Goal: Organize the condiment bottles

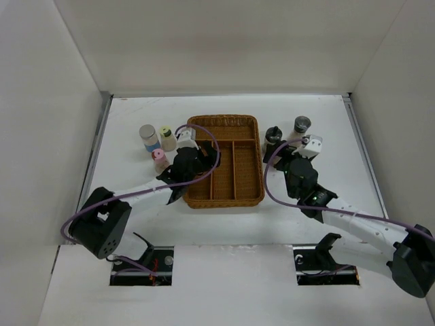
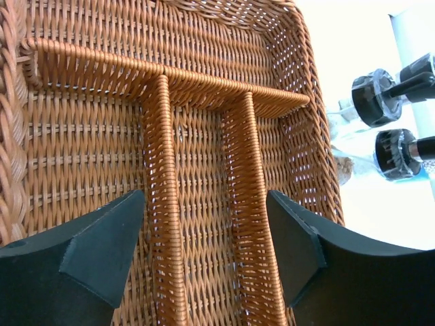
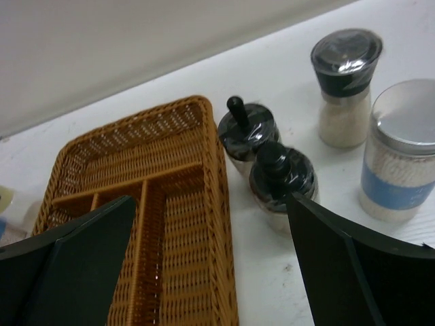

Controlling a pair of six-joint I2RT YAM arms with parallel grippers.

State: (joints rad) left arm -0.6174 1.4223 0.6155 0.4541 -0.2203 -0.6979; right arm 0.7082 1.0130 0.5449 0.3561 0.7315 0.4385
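A grey-capped blue-labelled bottle point(image 1: 149, 137), a yellow-green-capped bottle point(image 1: 166, 138) and a pink bottle point(image 1: 160, 160) stand left of the brown wicker tray point(image 1: 234, 197). Right of the tray stand a black-knobbed bottle point(image 1: 273, 136) and a dark-capped grinder point(image 1: 301, 126). The right wrist view shows two black-knobbed bottles point(image 3: 247, 132) point(image 3: 281, 178), the grinder point(image 3: 344, 81) and a silver-capped blue-labelled jar point(image 3: 401, 149). My left gripper point(image 1: 206, 158) point(image 2: 205, 204) is open and empty above the tray's dividers. My right gripper point(image 1: 286, 155) point(image 3: 211, 204) is open and empty, just short of the black-knobbed bottles.
The tray point(image 2: 88, 136) has one cross compartment at the far end and three long ones, with no bottles in the parts that show. Two black-capped bottles point(image 2: 376, 97) point(image 2: 397, 153) show past its right wall. White walls enclose the table point(image 1: 326, 204) on three sides.
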